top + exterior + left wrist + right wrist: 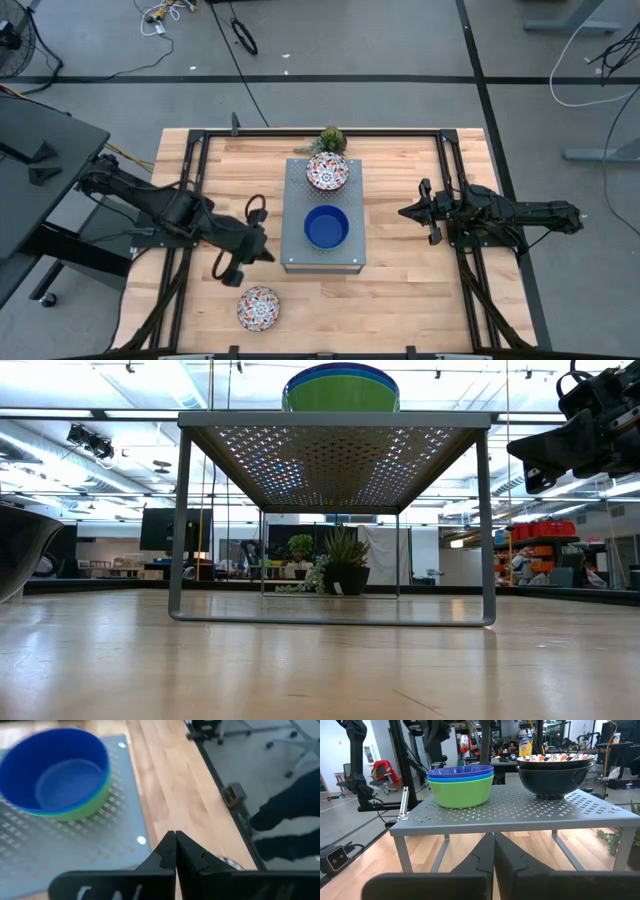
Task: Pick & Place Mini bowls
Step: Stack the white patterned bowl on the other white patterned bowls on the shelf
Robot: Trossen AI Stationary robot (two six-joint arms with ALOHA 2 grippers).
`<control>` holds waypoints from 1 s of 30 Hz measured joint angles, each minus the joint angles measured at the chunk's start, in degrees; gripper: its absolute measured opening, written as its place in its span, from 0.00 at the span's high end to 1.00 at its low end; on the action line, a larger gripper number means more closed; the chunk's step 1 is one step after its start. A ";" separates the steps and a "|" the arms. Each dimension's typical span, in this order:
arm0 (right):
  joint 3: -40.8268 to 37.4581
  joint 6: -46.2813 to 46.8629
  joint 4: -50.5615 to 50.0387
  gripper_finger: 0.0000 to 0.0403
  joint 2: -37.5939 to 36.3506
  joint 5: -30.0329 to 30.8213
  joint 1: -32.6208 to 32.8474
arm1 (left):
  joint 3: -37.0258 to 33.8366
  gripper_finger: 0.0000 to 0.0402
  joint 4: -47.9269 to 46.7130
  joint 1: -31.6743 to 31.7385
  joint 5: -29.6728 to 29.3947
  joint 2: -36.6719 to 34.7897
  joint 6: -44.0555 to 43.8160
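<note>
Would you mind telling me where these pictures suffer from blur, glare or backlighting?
Left wrist view: the stacked blue bowls are smeared at the rim, as by motion, and the left gripper is soft. Low view: bright ceiling lights shine through the perforated grey box, and the right gripper shows as a dark silhouette. Right wrist view: the bowls are sharp; its own fingers are blurred. High view: evenly lit, no strong shadows.

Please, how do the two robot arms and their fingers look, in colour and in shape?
Both arms are dark, almost black, built of jointed segments. The left arm carries a dark cable looping beside its wrist. The right arm looks slimmer and straighter. The left gripper and the right gripper each end in two black, flat fingers tapering to a point.
</note>
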 joint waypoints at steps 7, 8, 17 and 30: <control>0.00 -0.01 0.00 0.97 0.00 0.00 0.00 | 0.01 0.96 -4.42 -4.04 0.85 0.22 -3.02; 0.00 0.00 0.00 0.97 0.00 0.00 -0.01 | 0.01 0.95 -5.01 -4.69 0.83 0.24 -3.73; 0.00 -0.02 0.00 0.97 0.00 0.00 0.00 | 0.01 0.91 -12.14 -8.80 0.85 0.22 -15.86; 0.00 0.00 0.00 0.97 0.00 -0.01 -0.01 | -0.05 0.62 -19.55 -13.64 0.86 0.66 -30.66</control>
